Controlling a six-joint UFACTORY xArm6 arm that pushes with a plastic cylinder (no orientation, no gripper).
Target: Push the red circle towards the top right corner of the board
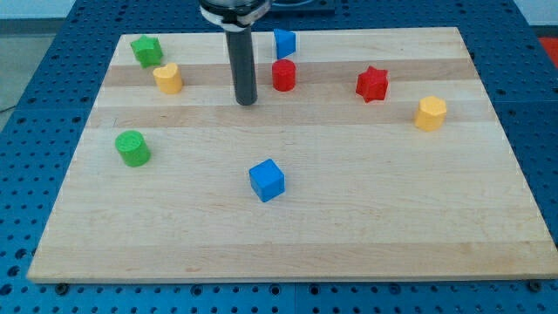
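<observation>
Red is your target colour: the red circle (283,75) sits in the upper middle of the board (288,235), just to the view's right of my tip (247,101). You can see a narrow strip of bare wood between the rod and the circle, so they look apart, not touching. My tip rests a little lower in the view than the circle's base.

You have no claw to check on this arm; it ends in a plain dark rod, so nothing spreads or pinches.

Look just above the red circle and you find a blue block (284,42) near the board's top edge, close to the circle; its shape is hard to make out from here. Further to the view's right lies the red star (372,84), and beyond it, lower and nearer the right edge, a yellow block (430,113) with faceted sides.

On the view's left you have a green star (146,51) near the top left corner, and a yellow block (167,78) with a rounded top just below and right of it. A green cylinder (132,148) stands lower down by the left edge. A blue cube (267,180) sits alone near the board's centre, well below my tip.

Pale wood planks make up the board, which lies on a blue perforated desk (35,105).
</observation>
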